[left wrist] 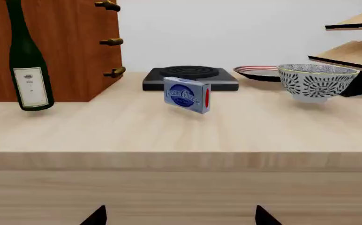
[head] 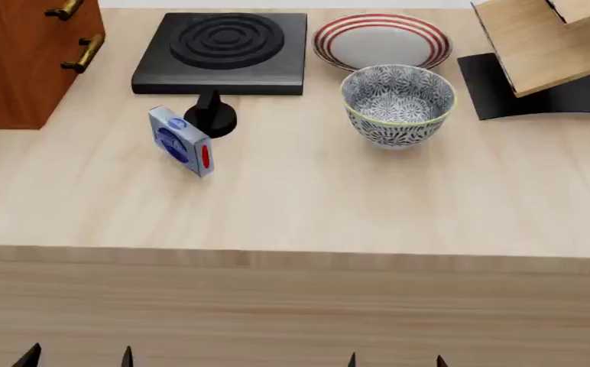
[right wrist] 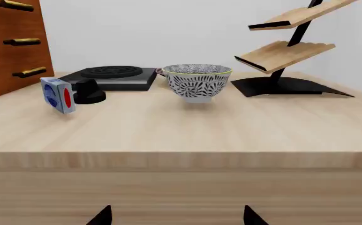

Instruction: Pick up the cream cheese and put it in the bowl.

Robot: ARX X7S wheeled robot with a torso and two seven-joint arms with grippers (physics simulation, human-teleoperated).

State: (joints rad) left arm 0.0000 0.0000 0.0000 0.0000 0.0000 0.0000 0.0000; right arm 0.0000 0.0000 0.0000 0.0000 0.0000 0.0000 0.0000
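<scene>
The cream cheese (head: 182, 141) is a small silver-grey box with a blue oval logo and a red dot, standing on edge on the wooden table, left of centre. It also shows in the left wrist view (left wrist: 187, 94) and the right wrist view (right wrist: 59, 95). The patterned bowl (head: 397, 103) stands upright to its right, also in the left wrist view (left wrist: 317, 81) and the right wrist view (right wrist: 199, 81). My left gripper (head: 76, 357) and right gripper (head: 395, 359) are both open and empty, low in front of the table's front edge, far from both things.
A black stove plate (head: 224, 50) with a black knob (head: 210, 115) sits behind the box. A red-ringed plate (head: 382, 40) is behind the bowl. A wooden cabinet (head: 25, 53) and wine bottle (left wrist: 27, 61) stand at left, a wooden rack (head: 539, 53) at right.
</scene>
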